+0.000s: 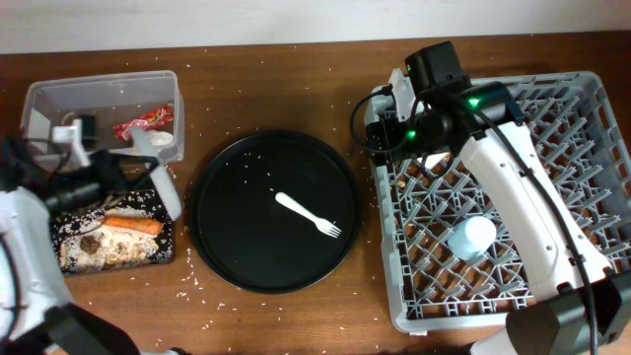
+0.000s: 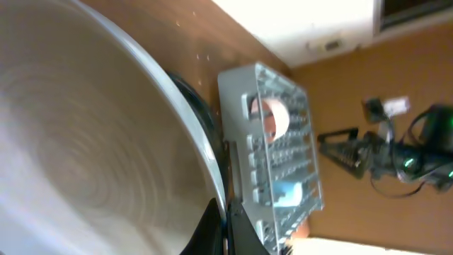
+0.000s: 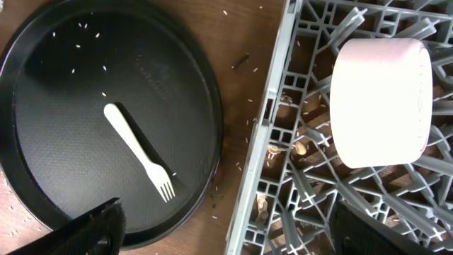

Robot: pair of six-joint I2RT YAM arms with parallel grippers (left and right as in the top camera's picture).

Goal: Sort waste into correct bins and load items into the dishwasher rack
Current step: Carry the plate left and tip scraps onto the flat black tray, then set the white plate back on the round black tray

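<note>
My left gripper (image 1: 136, 170) (image 2: 226, 225) is shut on the rim of the round pale-grey plate (image 1: 168, 197) (image 2: 85, 142), held on edge above the shallow black tray (image 1: 61, 264). That tray holds the carrot (image 1: 133, 225), rice scraps (image 1: 113, 251) and a brown morsel (image 1: 89, 244). The clear tub (image 1: 99, 94) holds the red wrapper (image 1: 143, 120). My right gripper (image 1: 389, 128) (image 3: 241, 234) is open and empty over the left edge of the grey rack (image 1: 582, 128) (image 3: 265, 120). The white bowl (image 3: 382, 99) (image 2: 272, 117) and blue cup (image 1: 471, 237) (image 2: 287, 195) sit in the rack. The napkin is in the clear tub beside the wrapper.
The white fork (image 1: 311, 215) (image 3: 138, 152) lies on the large round black tray (image 1: 237, 247) (image 3: 64, 106) between the bins and the rack. Rice grains are scattered on the brown table (image 1: 296, 89) around it.
</note>
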